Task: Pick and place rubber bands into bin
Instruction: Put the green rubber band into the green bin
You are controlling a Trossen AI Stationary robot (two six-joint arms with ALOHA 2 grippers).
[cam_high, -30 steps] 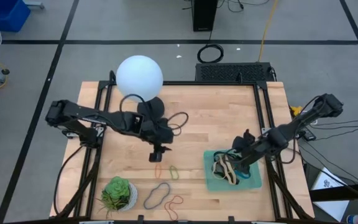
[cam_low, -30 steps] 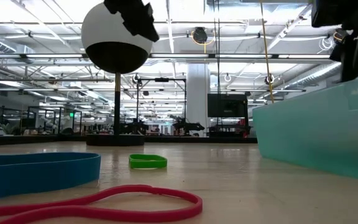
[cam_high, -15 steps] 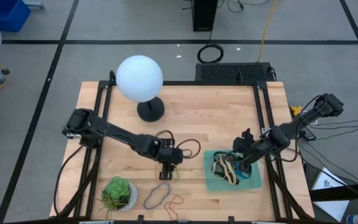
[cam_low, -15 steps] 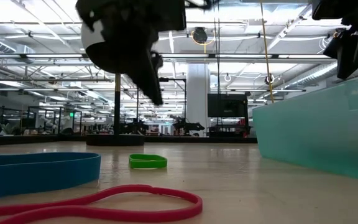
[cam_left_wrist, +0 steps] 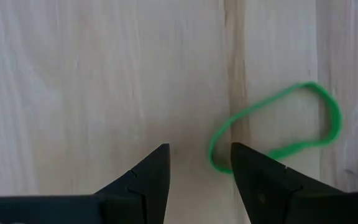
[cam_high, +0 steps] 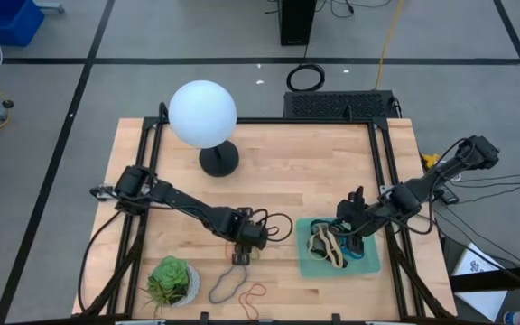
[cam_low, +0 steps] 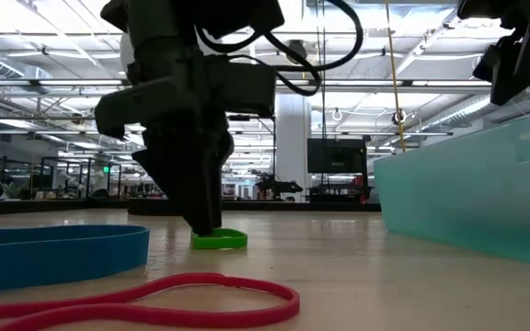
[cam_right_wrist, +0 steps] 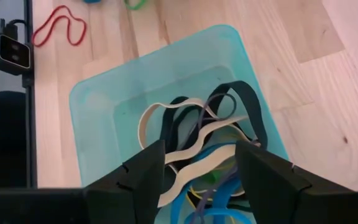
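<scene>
the left pincer [cam_left_wrist: 197,168], spread just at the green rubber band's [cam_left_wrist: 278,127] 7 o'clock edge, needed one finger inside the loop before pinching.

Both arms are built of slim matte-black jointed links trailed by looping black cables, and each left end effector [cam_left_wrist: 197,171] and right end effector [cam_right_wrist: 199,163] is finished with two dark, angular, pointed fingers.
</scene>
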